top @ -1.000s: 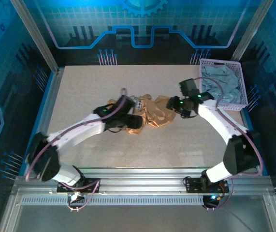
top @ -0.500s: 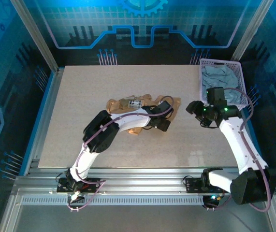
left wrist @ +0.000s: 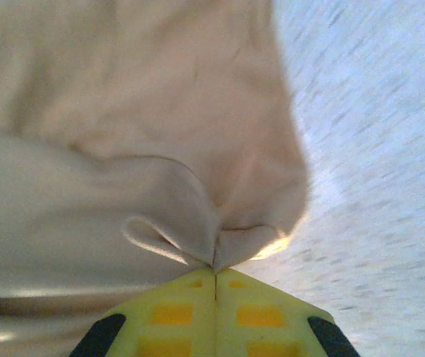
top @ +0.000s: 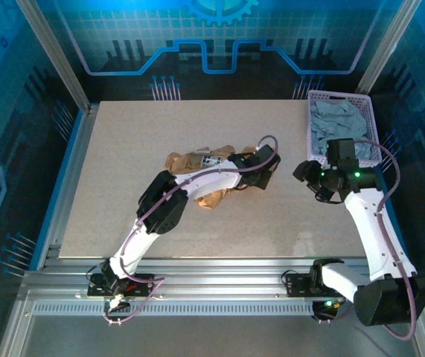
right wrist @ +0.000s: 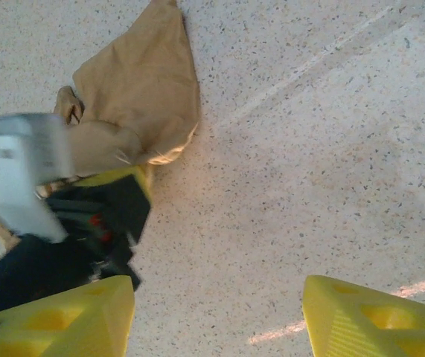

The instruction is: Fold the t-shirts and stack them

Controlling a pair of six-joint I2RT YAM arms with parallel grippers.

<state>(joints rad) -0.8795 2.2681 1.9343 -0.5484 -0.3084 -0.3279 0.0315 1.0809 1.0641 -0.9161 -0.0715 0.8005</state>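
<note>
The tan t-shirt (top: 201,181) lies crumpled mid-table, a small white label (top: 211,160) on its top. My left gripper (top: 261,174) is at the shirt's right end. In the left wrist view this gripper (left wrist: 214,272) is shut, pinching a fold of the tan t-shirt (left wrist: 123,111) between its yellow tips. My right gripper (top: 307,177) hovers to the right of the shirt, near the basket. It stands open over bare table (right wrist: 216,320), with the tan t-shirt (right wrist: 144,97) ahead to its left. A pale grey-blue t-shirt (top: 339,126) lies bunched in the basket.
The lavender lattice basket (top: 371,149) stands at the table's back right corner, right behind the right arm. The left arm's white links (top: 197,184) stretch across the tan shirt. Bare table (top: 123,149) spreads to the left and front.
The left gripper has shut on the tan shirt's right end after standing open. The right gripper has drifted a little to the right, toward the basket.
</note>
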